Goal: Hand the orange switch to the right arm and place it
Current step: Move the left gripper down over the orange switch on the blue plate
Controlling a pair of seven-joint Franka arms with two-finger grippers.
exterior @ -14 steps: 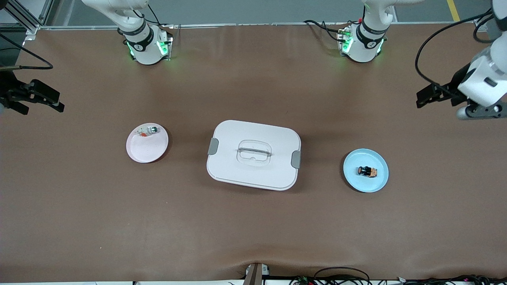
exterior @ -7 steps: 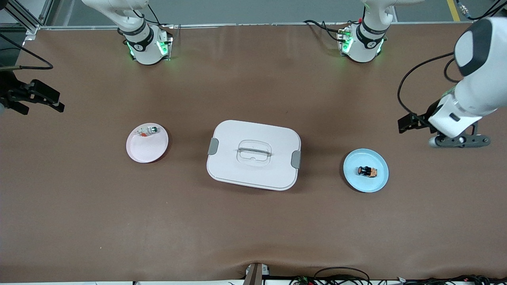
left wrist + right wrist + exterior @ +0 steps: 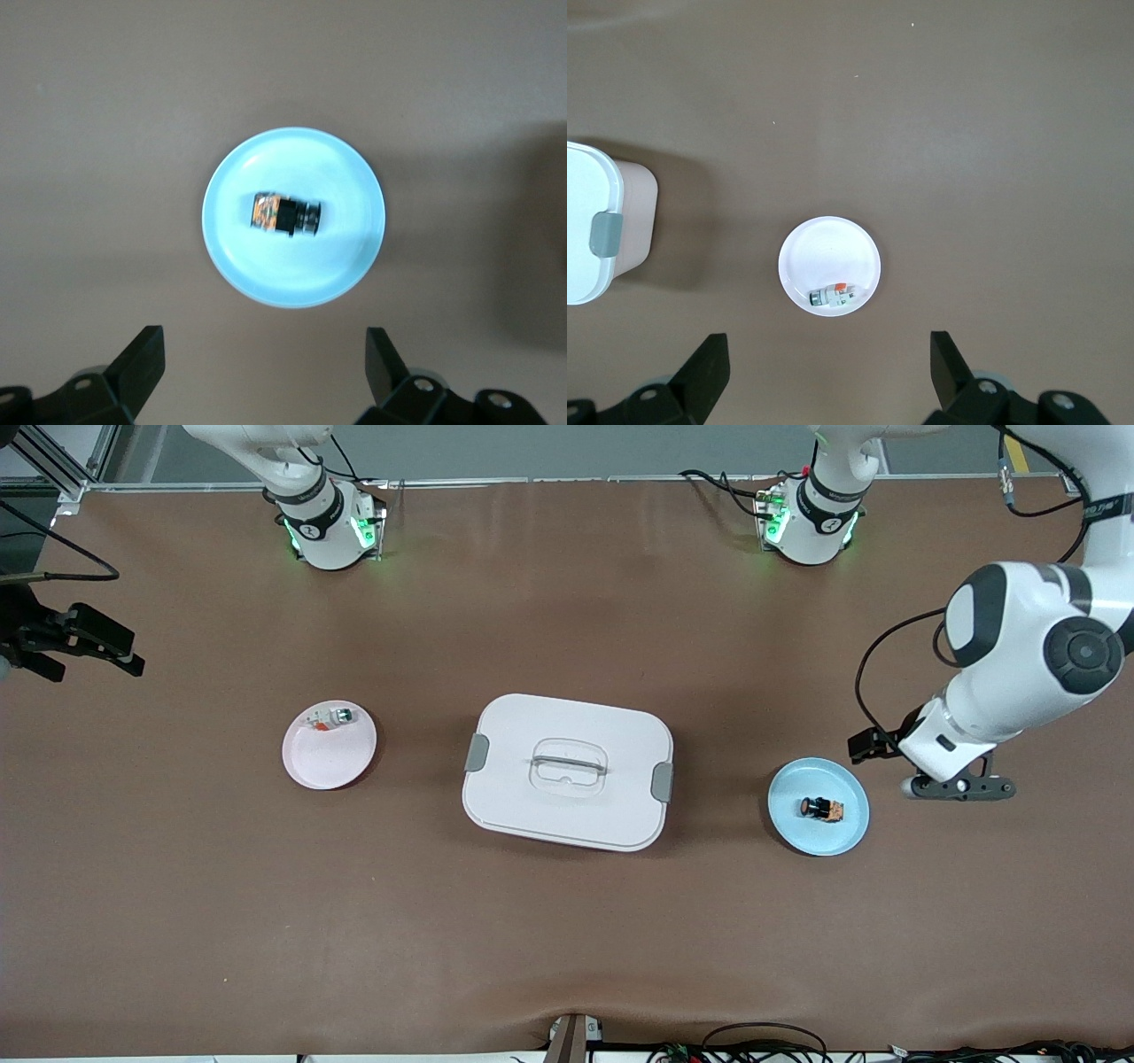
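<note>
The orange switch (image 3: 822, 809) lies on its side on a small blue plate (image 3: 817, 841) toward the left arm's end of the table. The left wrist view also shows the switch (image 3: 285, 215) and its plate (image 3: 292, 276). My left gripper (image 3: 957, 786) hangs over the bare table just beside the blue plate, open and empty (image 3: 263, 347). My right gripper (image 3: 828, 352) is open and empty, high over the table near the pink plate. In the front view only black parts of its hand (image 3: 84, 642) show at the edge.
A white lidded box (image 3: 567, 771) with grey latches stands at mid-table; its corner shows in the right wrist view (image 3: 585, 221). A pink plate (image 3: 326, 763) holds a white-and-clear part (image 3: 330, 718), also shown in the right wrist view (image 3: 830, 297).
My left arm has swung in from the table's end and come down beside the blue plate. The right arm has not moved. The switch lies where it was.
</note>
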